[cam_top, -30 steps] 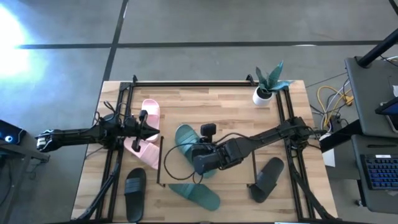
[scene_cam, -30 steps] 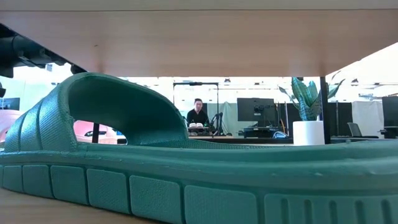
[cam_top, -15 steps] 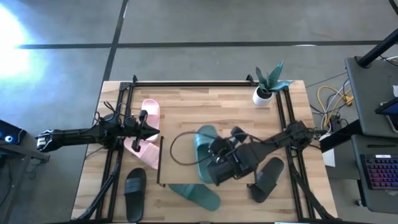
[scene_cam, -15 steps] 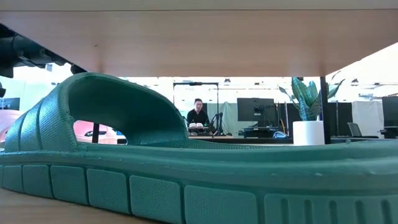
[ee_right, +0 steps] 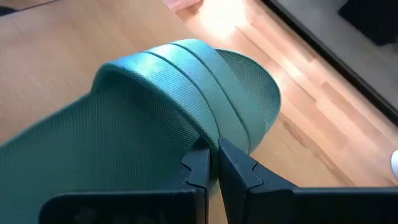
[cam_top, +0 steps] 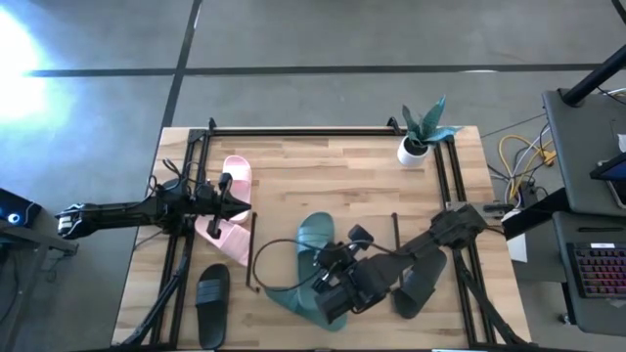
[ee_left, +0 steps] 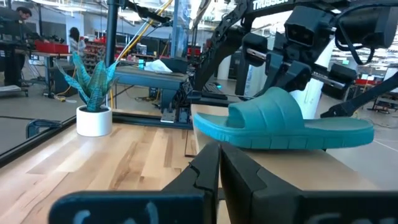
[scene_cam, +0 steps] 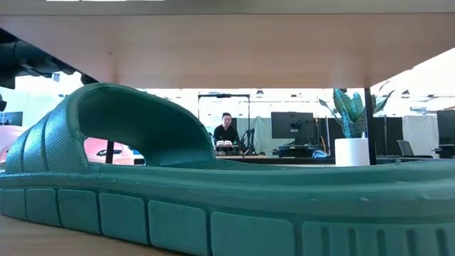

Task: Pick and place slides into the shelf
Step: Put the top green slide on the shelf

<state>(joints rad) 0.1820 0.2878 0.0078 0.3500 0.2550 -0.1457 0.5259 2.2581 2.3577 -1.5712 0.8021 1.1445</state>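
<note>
Slide in play: rubbery teal-green one-strap sandal (cam_top: 315,242), strap pinched in right claw (cam_top: 337,281), held over small light-wood shelf board (cam_top: 377,227) toward tabletop's near edge. Long axis runs front-to-back w/ heel away from claw. Left claw (cam_top: 227,196) clenched, empty, by pale pink slides (cam_top: 227,210), left edge.

High view: overhead, facing straight down on the light-wood plank worktop (cam_top: 293,176). Low view: worktop level, very near a teal-green rubbery slide (scene_cam: 178,192). Both wrist views face another teal-green rubbery slide.
</note>
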